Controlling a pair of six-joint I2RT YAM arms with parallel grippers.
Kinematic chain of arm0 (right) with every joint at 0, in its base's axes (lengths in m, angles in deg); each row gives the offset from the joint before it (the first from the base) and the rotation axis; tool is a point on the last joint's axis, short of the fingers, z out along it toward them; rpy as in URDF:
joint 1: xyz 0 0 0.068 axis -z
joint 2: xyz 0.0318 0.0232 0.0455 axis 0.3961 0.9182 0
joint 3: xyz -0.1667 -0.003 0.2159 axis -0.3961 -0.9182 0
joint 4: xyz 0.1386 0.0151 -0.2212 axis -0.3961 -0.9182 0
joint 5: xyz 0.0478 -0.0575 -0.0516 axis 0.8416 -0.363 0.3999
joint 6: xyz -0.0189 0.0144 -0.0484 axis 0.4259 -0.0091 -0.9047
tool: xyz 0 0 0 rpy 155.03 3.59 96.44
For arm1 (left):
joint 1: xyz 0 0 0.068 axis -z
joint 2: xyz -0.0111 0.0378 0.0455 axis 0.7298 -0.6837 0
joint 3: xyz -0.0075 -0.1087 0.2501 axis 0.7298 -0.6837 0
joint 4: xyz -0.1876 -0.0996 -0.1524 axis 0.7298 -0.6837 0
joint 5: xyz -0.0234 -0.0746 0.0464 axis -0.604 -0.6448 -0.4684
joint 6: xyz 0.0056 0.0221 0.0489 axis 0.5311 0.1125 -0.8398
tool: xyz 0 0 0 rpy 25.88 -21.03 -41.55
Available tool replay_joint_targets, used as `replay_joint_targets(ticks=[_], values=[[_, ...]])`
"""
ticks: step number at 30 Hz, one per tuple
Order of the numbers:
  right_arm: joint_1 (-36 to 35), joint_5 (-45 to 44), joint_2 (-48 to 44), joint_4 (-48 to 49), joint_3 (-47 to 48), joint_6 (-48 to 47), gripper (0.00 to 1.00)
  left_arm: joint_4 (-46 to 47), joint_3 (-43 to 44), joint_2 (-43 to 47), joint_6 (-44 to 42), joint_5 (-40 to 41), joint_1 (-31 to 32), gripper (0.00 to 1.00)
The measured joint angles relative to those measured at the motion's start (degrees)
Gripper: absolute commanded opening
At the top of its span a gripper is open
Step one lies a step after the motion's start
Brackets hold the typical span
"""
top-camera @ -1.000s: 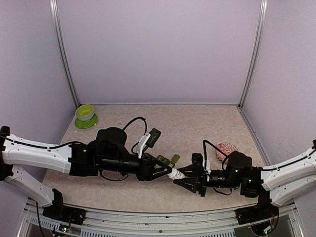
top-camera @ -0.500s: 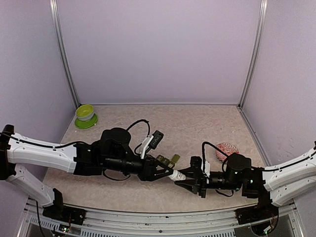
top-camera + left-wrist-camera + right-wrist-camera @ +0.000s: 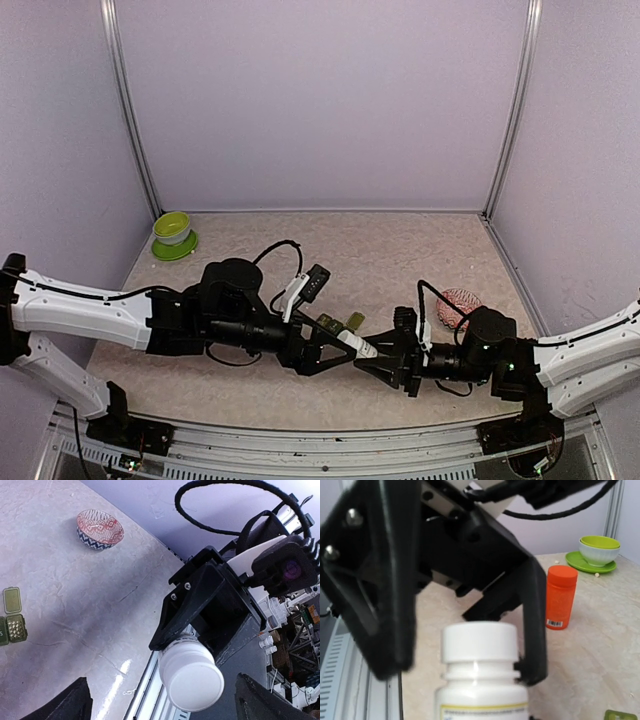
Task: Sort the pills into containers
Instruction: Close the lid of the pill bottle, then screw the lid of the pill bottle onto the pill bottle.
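A white pill bottle with its white cap on hangs above the table's near edge, lying level. My right gripper is shut on its body. My left gripper is open, and its fingers stand wide on either side of the cap without touching it. The containers, small dark green boxes, lie on the table just behind the bottle. One box holds small pale pills. In the right wrist view the bottle fills the foreground between the left arm's black fingers.
An orange bottle stands upright on the table behind the left gripper. A lime-green bowl on a saucer sits at the back left. A red-patterned bowl sits to the right. The table's metal front rail runs just below the grippers.
My left gripper has opened, and its fingers have spread away from the bottle's cap. My right gripper has kept hold of the bottle and shifted slightly.
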Motion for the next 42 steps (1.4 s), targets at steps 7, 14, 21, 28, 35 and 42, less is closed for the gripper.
replay_joint_targets(ticks=[7, 14, 21, 28, 35, 42], values=[[0.0, -2.2, 0.1, 0.3, 0.0, 2.8, 0.21, 3.3, -2.9, 5.5, 0.6, 3.6, 0.1, 0.99], [-1.0, -5.6, 2.4, 0.4, 1.6, 5.4, 0.21, 9.5, -5.1, 7.2, 1.3, 5.6, 1.7, 0.99], [-1.8, -6.7, 3.7, 1.3, 2.9, 5.8, 0.21, 10.3, -4.3, 4.7, 1.2, 7.1, 3.2, 0.99], [-2.1, -7.8, 3.7, 1.5, 2.9, 5.9, 0.21, 10.6, -4.3, 4.6, 1.2, 8.3, 3.4, 0.99], [-2.3, -9.0, 4.8, 1.4, 3.8, 6.0, 0.21, 11.4, -4.2, 4.6, 1.2, 8.5, 3.8, 0.99], [-2.6, -9.0, 6.9, 1.4, 5.0, 6.0, 0.21, 11.5, -4.2, 4.5, 1.2, 9.3, 3.8, 0.99]])
